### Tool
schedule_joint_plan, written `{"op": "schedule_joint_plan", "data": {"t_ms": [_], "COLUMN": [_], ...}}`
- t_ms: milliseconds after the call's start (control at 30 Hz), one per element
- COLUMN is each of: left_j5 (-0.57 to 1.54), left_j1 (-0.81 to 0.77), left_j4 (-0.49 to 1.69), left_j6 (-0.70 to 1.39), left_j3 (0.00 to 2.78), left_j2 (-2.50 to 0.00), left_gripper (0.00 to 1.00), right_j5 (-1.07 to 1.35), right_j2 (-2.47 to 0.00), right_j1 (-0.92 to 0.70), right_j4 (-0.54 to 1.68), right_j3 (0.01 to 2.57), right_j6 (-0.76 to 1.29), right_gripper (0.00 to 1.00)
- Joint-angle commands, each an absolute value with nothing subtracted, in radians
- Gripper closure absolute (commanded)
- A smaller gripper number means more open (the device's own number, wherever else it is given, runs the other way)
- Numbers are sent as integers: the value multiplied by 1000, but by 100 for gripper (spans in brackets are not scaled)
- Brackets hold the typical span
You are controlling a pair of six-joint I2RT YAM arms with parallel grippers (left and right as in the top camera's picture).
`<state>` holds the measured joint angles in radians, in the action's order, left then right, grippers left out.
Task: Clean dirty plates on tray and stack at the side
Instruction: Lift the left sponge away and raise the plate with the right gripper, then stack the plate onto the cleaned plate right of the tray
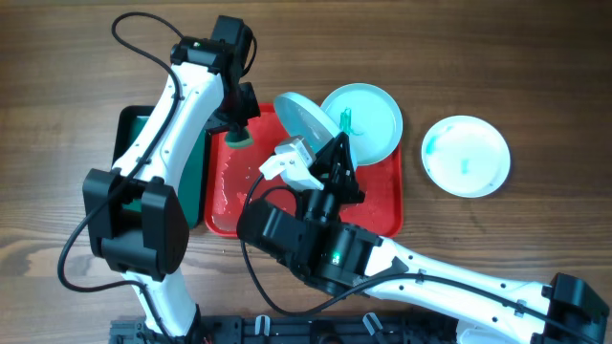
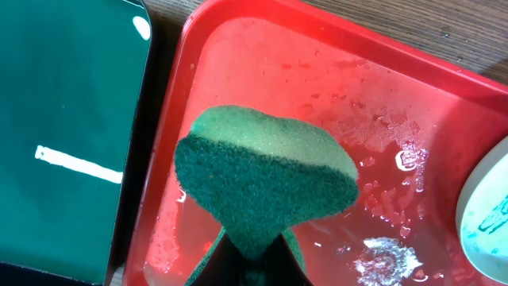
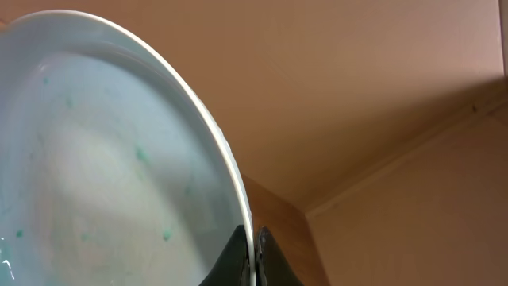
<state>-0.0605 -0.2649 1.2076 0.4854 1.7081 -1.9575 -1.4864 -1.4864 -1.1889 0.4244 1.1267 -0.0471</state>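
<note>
The right jaws are clamped on the rim of a pale cyan plate (image 1: 301, 115), holding it tilted on edge above the red tray (image 1: 225, 196). The left jaws are closed on a green scouring sponge (image 1: 237, 137). It hangs over the tray's far left corner, just left of the held plate and not touching it.

The coming move, I judge, is to set the held plate down. The sponge can stay where it is, and the right arm is the one to carry the plate rightward.

A second cyan plate (image 1: 368, 119) lies at the tray's far right corner. The white plate (image 1: 466, 155) sits on the counter (image 1: 535, 57), apart to the tray's right.

Only the right wrist view shows teal specks across the held plate (image 3: 103, 159). The left wrist view shows water beading on the tray (image 2: 262, 71), with a dark green tray (image 2: 63, 95) alongside.
</note>
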Motion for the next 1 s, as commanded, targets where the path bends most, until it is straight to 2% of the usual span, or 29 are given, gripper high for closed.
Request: {"op": "schedule_joint_plan", "data": {"t_ms": [0, 100, 233, 333, 533, 700, 800, 967], "left_j5": [-49, -49, -49, -49, -49, -49, -49, -49], "left_j1": [-256, -255, -253, -249, -249, -249, -249, -249], "left_j4": [1204, 1204, 1205, 1204, 1208, 1208, 1208, 1208], "left_j6": [503, 503, 503, 503, 503, 502, 502, 502], "left_j3": [1704, 1704, 1704, 1704, 1704, 1704, 1704, 1704], "left_j2": [-1945, -1945, -1945, -1945, -1945, -1945, -1945, -1945], "left_gripper": [96, 96, 96, 96, 96, 96, 96, 96], "right_j5": [-1515, -1383, -941, -685, -243, 54, 141, 145], "right_j2": [-1472, -1472, -1472, -1472, -1414, -1334, -1332, -1333], "right_j1": [-1192, -1192, -1145, -1040, -798, -425, -186, 123], "right_j4": [419, 455, 759, 879, 807, 811, 824, 833], "right_j3": [1145, 1134, 1133, 1133, 1133, 1133, 1132, 1110], "right_j6": [-47, -26, 382, 585, 495, 469, 468, 477], "right_gripper": [96, 96, 96, 96, 96, 96, 96, 96]}}
